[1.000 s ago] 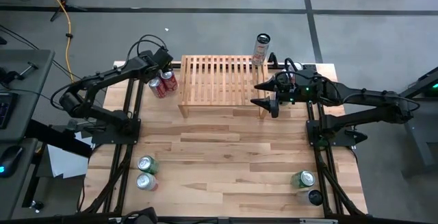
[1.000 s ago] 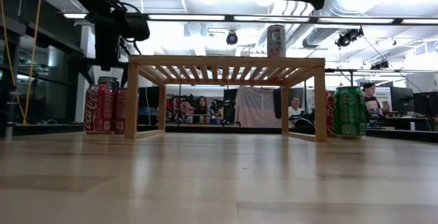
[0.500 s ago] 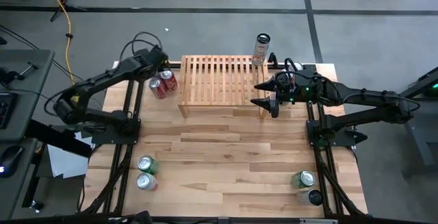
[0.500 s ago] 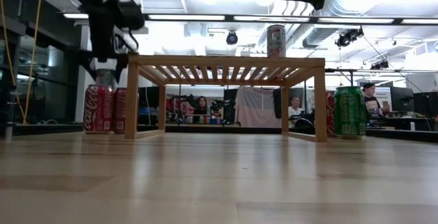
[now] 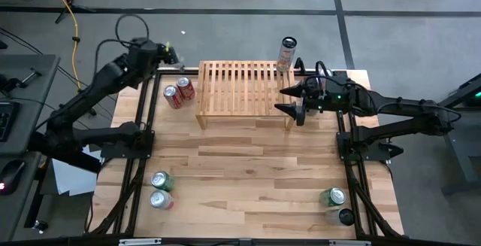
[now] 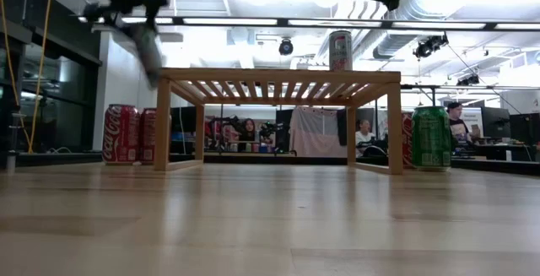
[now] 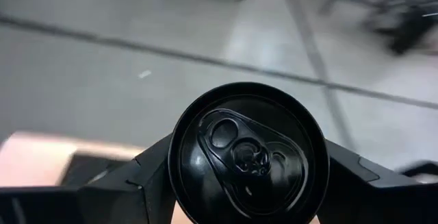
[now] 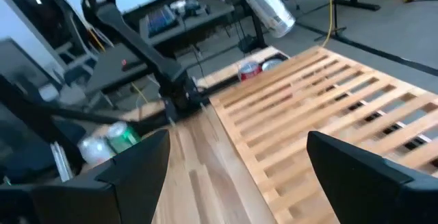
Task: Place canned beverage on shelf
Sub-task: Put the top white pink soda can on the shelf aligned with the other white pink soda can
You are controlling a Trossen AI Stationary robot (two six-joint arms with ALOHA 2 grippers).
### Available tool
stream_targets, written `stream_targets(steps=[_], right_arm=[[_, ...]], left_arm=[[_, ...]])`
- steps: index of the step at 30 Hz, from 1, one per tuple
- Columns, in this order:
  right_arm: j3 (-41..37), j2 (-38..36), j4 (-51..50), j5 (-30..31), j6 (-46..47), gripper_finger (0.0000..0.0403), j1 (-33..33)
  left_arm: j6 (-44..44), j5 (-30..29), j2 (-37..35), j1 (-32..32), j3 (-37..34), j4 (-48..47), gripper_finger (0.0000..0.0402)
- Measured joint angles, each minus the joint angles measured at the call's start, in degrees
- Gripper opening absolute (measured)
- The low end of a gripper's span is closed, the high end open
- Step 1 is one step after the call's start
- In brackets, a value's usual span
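My left gripper (image 5: 164,50) is high above the table's far left corner, shut on a grey can with a black top (image 7: 248,154). The can shows tilted in the low view (image 6: 150,50) and in the right wrist view (image 8: 271,6). The light-wood slatted shelf (image 5: 240,88) stands on its short legs at the far middle. A slim pale can (image 5: 286,52) stands on its far right corner. My right gripper (image 5: 291,103) hangs open and empty at the shelf's right end. My left gripper pinches the can between its two fingers (image 7: 145,172), one on each side of the can's wall just below the top rim (image 7: 176,176). The can (image 6: 153,65) is lifted clear of the table and hangs tilted, its lower end slanting toward the shelf.
Two red cans (image 5: 179,92) stand on the table left of the shelf. A green can and a silver-white can stand near the front left edge. A green can (image 5: 333,197) and a dark can (image 5: 345,217) stand at the front right. People show in the room beyond the table.
My left gripper has taken the grey can from beside the red cans up and toward the table's far left corner. The can has gone from upright on the table to lifted clear and tilted. My right gripper has kept still.
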Motion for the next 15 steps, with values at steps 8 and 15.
stream_targets(steps=[8,15], right_arm=[[0.0,0.0,8.5,-0.7,3.6,0.0330,0.1],[0.0,0.0,15.7,-0.8,7.8,0.0330,0.3]], left_arm=[[12.4,10.9,2.9,-11.7,14.5,0.2,0.0237],[19.4,17.5,10.1,-22.9,24.2,0.3,0.0237]])
